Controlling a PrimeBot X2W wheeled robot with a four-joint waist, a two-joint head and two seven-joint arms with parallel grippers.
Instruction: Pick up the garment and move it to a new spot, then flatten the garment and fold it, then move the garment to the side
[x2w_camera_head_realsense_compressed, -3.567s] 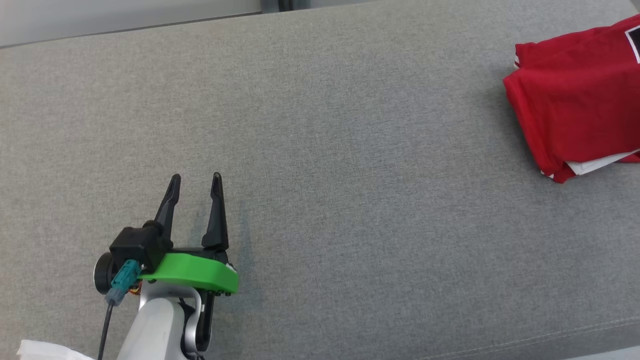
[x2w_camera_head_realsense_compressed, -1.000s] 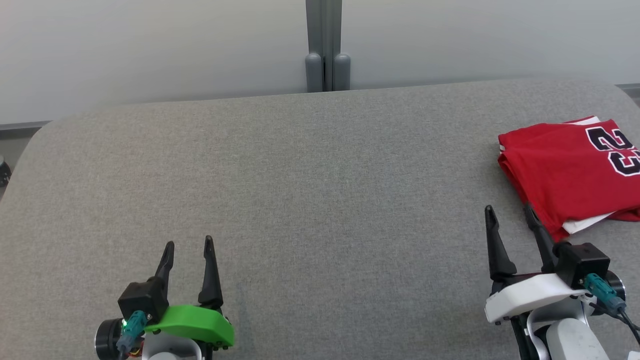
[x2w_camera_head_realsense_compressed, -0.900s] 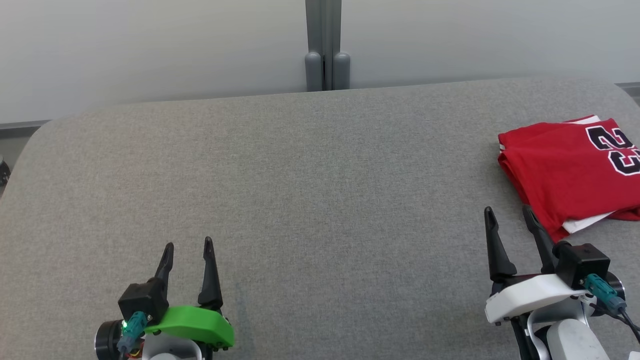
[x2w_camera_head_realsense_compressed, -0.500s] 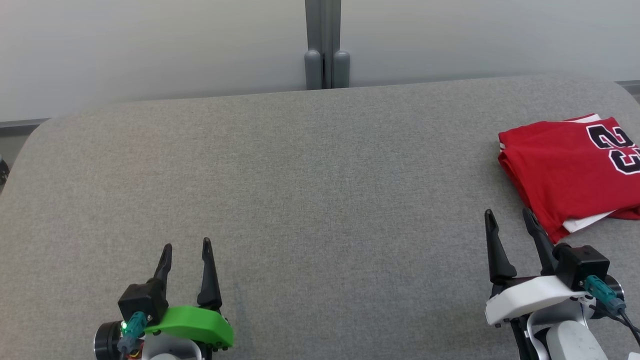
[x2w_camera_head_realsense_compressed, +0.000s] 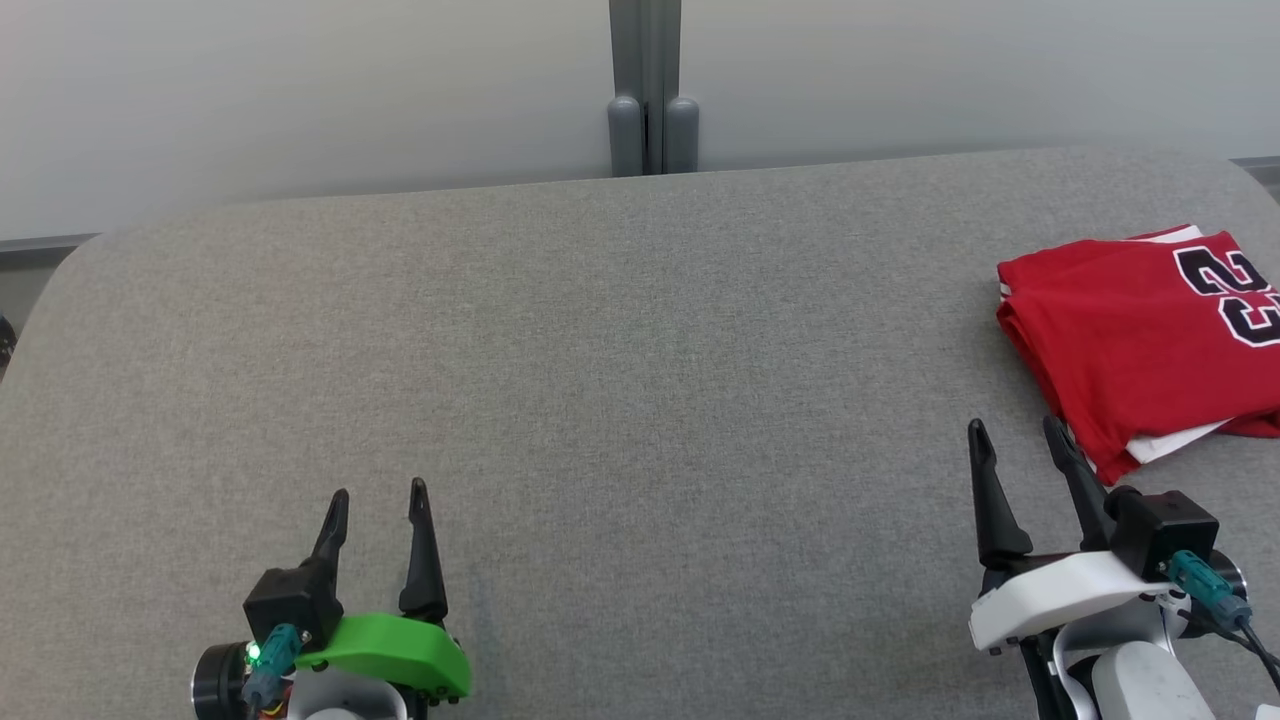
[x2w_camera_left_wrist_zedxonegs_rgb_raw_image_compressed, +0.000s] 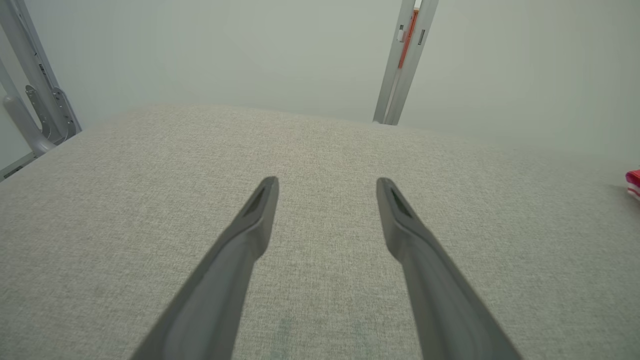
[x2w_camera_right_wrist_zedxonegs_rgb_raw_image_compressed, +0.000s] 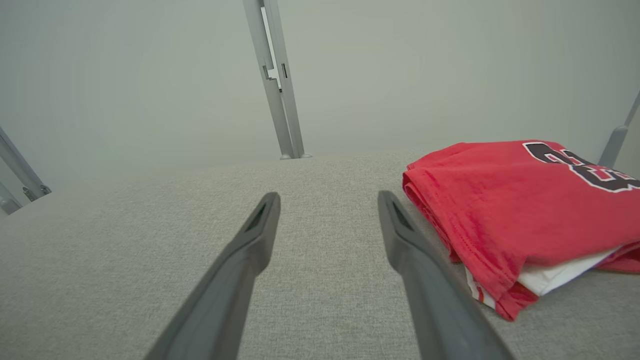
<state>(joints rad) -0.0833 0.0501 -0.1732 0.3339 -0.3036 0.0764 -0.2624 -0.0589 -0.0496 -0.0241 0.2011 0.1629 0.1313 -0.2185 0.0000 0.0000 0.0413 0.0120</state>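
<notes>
Firstly, head view, garment (x2w_camera_head_realsense_compressed: 1130, 330): red and folded, with a black number edged in white and a white layer peeking out at its near edge. It lies at the right side of the grey fabric surface (x2w_camera_head_realsense_compressed: 640, 350) and is cut by the picture's right edge.
Head view, left gripper (x2w_camera_head_realsense_compressed: 378, 489): low at the left over bare fabric, well apart from the garment. Its fingers are parted by a moderate gap with nothing between them.
Head view, right gripper (x2w_camera_head_realsense_compressed: 1013, 423): low at the right, fingers parted about as much and empty. Its right fingertip is just beside the garment's near corner.
Head view, backdrop: a pale wall (x2w_camera_head_realsense_compressed: 300, 90) with a grey post (x2w_camera_head_realsense_compressed: 645, 90) behind the far edge.
Left wrist view, left gripper (x2w_camera_left_wrist_zedxonegs_rgb_raw_image_compressed: 326, 181): both fingers spread over plain fabric, holding nothing.
Left wrist view, garment (x2w_camera_left_wrist_zedxonegs_rgb_raw_image_compressed: 634, 180): a red sliver at the far right edge.
Right wrist view, right gripper (x2w_camera_right_wrist_zedxonegs_rgb_raw_image_compressed: 328, 195): fingers apart with bare fabric in the gap.
Right wrist view, garment (x2w_camera_right_wrist_zedxonegs_rgb_raw_image_compressed: 500, 200): to the right of the right finger, which overlaps its near edge. Whether they touch I cannot tell.
</notes>
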